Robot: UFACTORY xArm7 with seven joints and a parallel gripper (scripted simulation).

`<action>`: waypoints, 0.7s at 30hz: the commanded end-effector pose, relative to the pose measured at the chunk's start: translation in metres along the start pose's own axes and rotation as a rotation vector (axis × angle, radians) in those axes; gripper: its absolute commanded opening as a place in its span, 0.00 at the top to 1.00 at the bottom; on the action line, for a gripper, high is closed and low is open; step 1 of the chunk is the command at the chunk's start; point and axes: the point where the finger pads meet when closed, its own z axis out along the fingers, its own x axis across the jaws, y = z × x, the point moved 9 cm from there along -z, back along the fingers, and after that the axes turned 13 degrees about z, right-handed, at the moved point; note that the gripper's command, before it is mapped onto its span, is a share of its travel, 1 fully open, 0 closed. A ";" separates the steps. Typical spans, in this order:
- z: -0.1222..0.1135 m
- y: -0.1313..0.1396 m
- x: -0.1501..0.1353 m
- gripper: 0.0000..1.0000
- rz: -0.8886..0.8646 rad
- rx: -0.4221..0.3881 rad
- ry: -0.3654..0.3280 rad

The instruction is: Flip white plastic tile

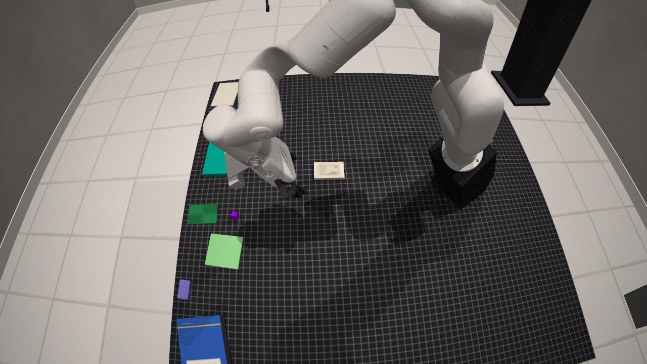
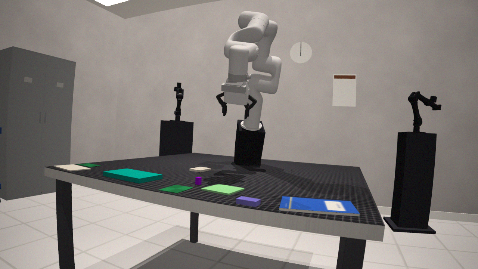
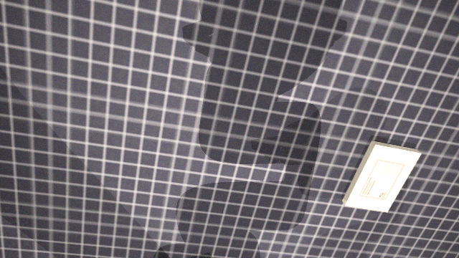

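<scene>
The thick white plastic tile (image 1: 328, 170) lies flat on the black grid mat (image 1: 362, 226), with a faint rectangle printed on its top face. It also shows in the exterior view (image 2: 199, 169) and at the right of the wrist view (image 3: 382, 176). My gripper (image 2: 235, 109) hangs high above the table, open and empty, fingers pointing down. In the top view the gripper (image 1: 289, 189) appears left of the tile and apart from it. The fingers do not show in the wrist view.
Along the mat's left side lie a cream tile (image 1: 224, 94), a teal slab (image 1: 215, 161), a dark green tile (image 1: 202, 213), a small purple cube (image 1: 234, 215), a light green tile (image 1: 224, 251), a violet block (image 1: 183, 289) and a blue book (image 1: 201, 340). The arm's black base (image 1: 461, 174) stands to the right.
</scene>
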 end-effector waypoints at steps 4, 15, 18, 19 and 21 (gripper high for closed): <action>0.031 -0.009 -0.005 0.00 -0.016 0.006 -0.192; 0.073 -0.026 0.007 0.00 -0.050 0.062 -0.393; 0.083 -0.030 0.012 0.00 -0.049 0.085 -0.430; 0.083 -0.030 0.012 0.00 -0.049 0.085 -0.430; 0.092 -0.033 0.018 0.00 -0.045 0.110 -0.460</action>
